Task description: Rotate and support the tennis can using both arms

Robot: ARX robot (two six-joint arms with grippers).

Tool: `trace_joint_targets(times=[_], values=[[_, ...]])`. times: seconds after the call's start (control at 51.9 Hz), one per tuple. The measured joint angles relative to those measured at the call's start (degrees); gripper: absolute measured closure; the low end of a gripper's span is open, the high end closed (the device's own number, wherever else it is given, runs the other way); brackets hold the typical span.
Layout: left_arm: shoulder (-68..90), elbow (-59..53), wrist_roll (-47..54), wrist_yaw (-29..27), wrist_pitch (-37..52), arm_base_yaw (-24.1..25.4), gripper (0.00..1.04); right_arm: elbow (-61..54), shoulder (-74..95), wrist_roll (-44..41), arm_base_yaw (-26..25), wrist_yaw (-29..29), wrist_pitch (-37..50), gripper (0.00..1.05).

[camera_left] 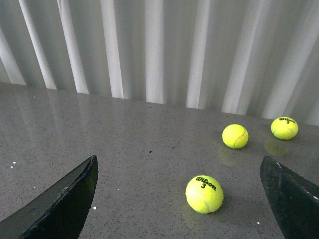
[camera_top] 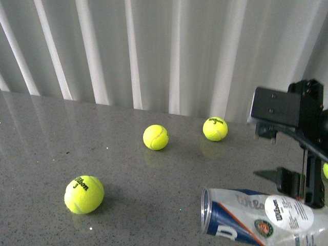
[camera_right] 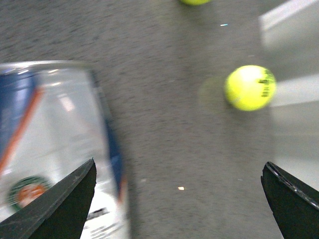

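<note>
The tennis can lies on its side on the grey table at the front right, its open silver rim toward the left. It is clear with a blue, white and orange label. It also shows, blurred, in the right wrist view, beside one finger. The black right arm hangs above and just behind the can. My right gripper is open and empty, the can at one side of its gap. My left gripper is open and empty, out of the front view, with a tennis ball beyond its fingers on the table.
Four yellow tennis balls lie on the table: one front left, one in the middle, one further right, one at the far right. A white pleated curtain stands behind the table's far edge. A ball lies past the right gripper.
</note>
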Motion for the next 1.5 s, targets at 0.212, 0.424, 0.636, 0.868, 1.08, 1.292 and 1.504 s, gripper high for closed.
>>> trace_joint_targets(times=[0.212, 0.424, 0.636, 0.868, 1.08, 1.292, 1.504], values=[[0.0, 0.0, 0.0, 0.0, 0.0, 0.0, 0.07, -4.8, -8.4, 14.7, -1.2, 9.9, 17.2, 0.07], [0.0, 0.0, 0.0, 0.0, 0.0, 0.0, 0.07, -13.2, -18.9, 29.4, -5.0, 21.7, 28.6, 0.07], [0.0, 0.0, 0.0, 0.0, 0.0, 0.0, 0.07, -23.1, -29.7, 42.1, -9.5, 29.0, 33.4, 0.07], [0.0, 0.0, 0.0, 0.0, 0.0, 0.0, 0.07, -33.5, -40.0, 48.9, -9.1, 34.0, 38.6, 0.07], [0.0, 0.0, 0.0, 0.0, 0.0, 0.0, 0.07, -39.0, -48.1, 60.2, -7.2, 18.1, 31.9, 0.38], [0.0, 0.0, 0.0, 0.0, 0.0, 0.0, 0.07, -43.4, -54.5, 62.6, -6.9, 18.2, 30.0, 0.75], [0.0, 0.0, 0.0, 0.0, 0.0, 0.0, 0.07, -46.8, -61.9, 62.9, -6.9, 18.2, 25.9, 1.01]])
